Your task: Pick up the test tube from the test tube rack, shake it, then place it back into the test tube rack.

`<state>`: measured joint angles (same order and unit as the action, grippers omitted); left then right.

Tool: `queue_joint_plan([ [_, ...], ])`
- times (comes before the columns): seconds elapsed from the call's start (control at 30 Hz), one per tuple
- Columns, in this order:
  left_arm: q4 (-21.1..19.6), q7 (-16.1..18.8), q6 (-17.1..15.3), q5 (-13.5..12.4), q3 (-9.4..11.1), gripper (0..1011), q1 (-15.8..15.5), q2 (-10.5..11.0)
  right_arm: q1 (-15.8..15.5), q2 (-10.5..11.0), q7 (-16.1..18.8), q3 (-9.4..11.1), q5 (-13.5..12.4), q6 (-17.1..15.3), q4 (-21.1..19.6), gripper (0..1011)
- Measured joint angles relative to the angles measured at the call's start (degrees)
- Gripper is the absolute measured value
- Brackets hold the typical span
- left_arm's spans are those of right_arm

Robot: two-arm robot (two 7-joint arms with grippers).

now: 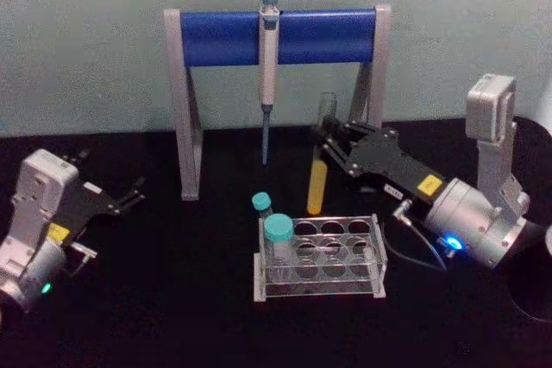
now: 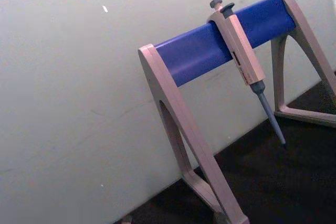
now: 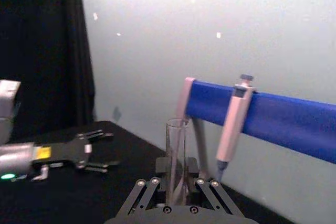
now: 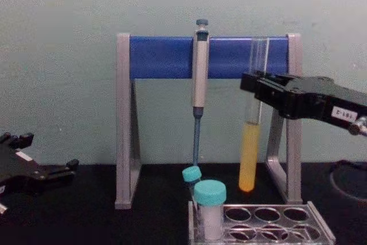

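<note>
Yellow liquid fills the lower part of the long, thin, uncapped clear glass test tube (image 1: 317, 180). The right hand (image 1: 328, 137) clamps it near the top and holds it upright, lifted clear of the low clear plastic test tube rack (image 1: 319, 292) and just behind it. The left hand (image 1: 128, 196) is parked at the left of the black tabletop (image 1: 172, 308), fingers spread, holding nothing. We judge that strong shaking can throw liquid out of the open mouth, or knock the glass against the grey-and-blue pipette stand (image 1: 191, 101) close behind. On the return, a tilted tube can strike the top plate or the teal-capped tubes (image 1: 278, 228).
</note>
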<state>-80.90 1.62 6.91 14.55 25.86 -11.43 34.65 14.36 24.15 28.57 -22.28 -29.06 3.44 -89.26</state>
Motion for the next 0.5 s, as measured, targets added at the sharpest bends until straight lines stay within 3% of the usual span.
queue_joint_plan([
  [0.2,0.0,0.0,0.0,0.0,0.0,1001,0.0,0.0,1.29,-1.08,-1.42,0.6,0.77,1.01,2.4,229],
  [0.5,0.0,0.0,0.0,0.0,0.0,1001,0.0,0.0,1.26,-1.24,-1.96,1.62,1.06,1.07,2.83,229],
])
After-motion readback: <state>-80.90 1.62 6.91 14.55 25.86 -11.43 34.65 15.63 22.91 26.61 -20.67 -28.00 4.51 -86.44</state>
